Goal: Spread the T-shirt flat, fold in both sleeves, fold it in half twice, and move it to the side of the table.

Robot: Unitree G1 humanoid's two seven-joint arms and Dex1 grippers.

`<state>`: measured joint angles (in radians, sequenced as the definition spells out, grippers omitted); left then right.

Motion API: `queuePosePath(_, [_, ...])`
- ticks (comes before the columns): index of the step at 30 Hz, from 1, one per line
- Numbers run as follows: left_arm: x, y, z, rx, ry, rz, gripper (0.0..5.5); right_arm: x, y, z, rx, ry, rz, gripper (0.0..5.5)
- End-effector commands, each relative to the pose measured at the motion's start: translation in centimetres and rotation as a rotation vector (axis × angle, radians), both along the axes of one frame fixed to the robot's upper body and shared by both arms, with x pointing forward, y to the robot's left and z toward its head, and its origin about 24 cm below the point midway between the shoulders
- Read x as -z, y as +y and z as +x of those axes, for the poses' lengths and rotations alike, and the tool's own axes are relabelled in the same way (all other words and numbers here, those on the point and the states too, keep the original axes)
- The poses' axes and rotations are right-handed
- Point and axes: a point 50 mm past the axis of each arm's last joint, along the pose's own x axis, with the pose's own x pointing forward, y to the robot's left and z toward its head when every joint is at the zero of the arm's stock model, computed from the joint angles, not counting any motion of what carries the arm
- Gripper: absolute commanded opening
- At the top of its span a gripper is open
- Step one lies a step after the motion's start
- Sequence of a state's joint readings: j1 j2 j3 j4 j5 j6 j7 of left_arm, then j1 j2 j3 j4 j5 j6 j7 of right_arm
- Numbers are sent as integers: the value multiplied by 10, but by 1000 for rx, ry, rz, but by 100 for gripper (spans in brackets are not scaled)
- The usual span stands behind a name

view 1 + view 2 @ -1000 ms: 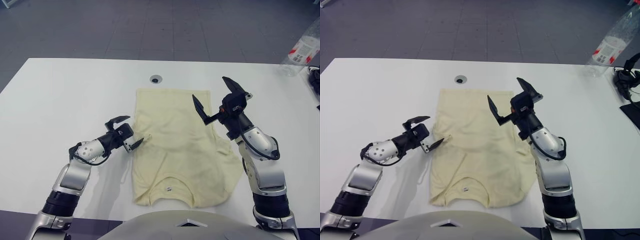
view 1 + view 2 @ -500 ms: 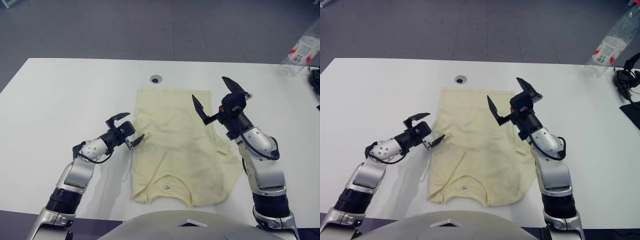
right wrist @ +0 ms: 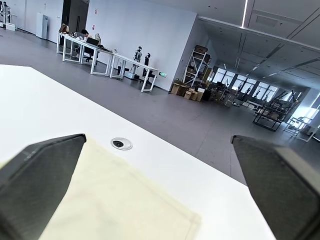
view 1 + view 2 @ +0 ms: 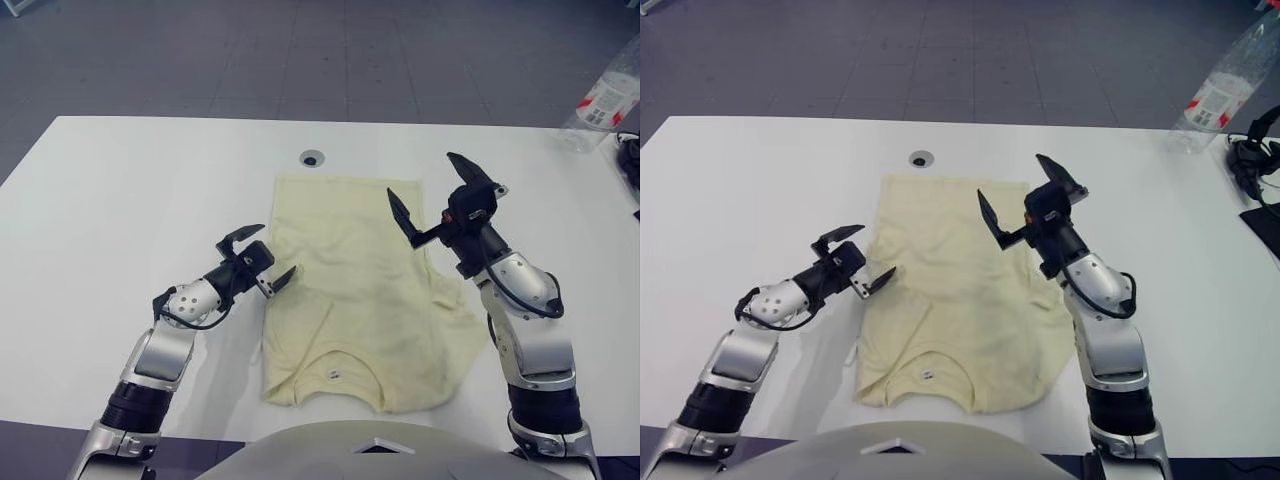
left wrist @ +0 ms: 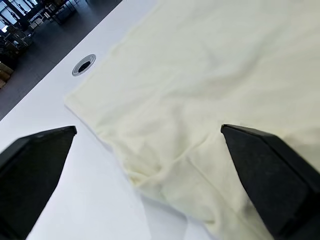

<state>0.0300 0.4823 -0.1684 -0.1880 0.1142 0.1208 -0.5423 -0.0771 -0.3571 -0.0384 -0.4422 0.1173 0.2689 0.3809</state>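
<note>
A pale yellow T-shirt (image 4: 355,275) lies on the white table (image 4: 120,200), its collar toward me and its hem at the far end. Its left sleeve is folded in; the right side bulges outward with wrinkles. My left gripper (image 4: 262,258) is open, low at the shirt's left edge, nothing between its fingers. The left wrist view looks onto the shirt (image 5: 200,95) between those fingers. My right gripper (image 4: 438,192) is open and raised above the shirt's far right corner, holding nothing. The right wrist view shows that far corner of the shirt (image 3: 125,210).
A round cable hole (image 4: 312,158) sits in the table just beyond the shirt's hem. A clear plastic bottle (image 4: 1223,85) stands at the far right corner, with black cables (image 4: 1250,150) beside it. Wide bare table lies to the left.
My left gripper has moved slightly forward and to the right, at the shirt's left edge, and the shirt's left side has shifted a little. The right gripper has barely moved.
</note>
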Motion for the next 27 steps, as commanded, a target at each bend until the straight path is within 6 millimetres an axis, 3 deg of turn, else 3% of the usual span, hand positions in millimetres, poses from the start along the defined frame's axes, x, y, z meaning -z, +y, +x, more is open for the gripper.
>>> queuePosePath(1, [0, -7, -4, -13, 2, -38, 537, -4, -25, 0, -53, 53, -131, 540])
queuePosePath(4, [-3, -10, -7, -52, -24, -64, 537, -1, -44, -9, -185, 157, -250, 540])
queuePosePath(9, [-24, -10, -9, -185, -159, -145, 537, -6, -82, -27, -408, 407, -367, 540])
queuePosePath(13, [-39, -6, -8, -288, -248, -198, 537, -3, -111, -37, -470, 587, -482, 540])
queuePosePath(19, [-51, 4, -9, -404, -330, -234, 537, 12, -124, -43, -557, 817, -560, 540])
queuePosePath(27, [-51, -1, -11, -391, -345, -199, 537, 32, -135, -48, -601, 985, -674, 540])
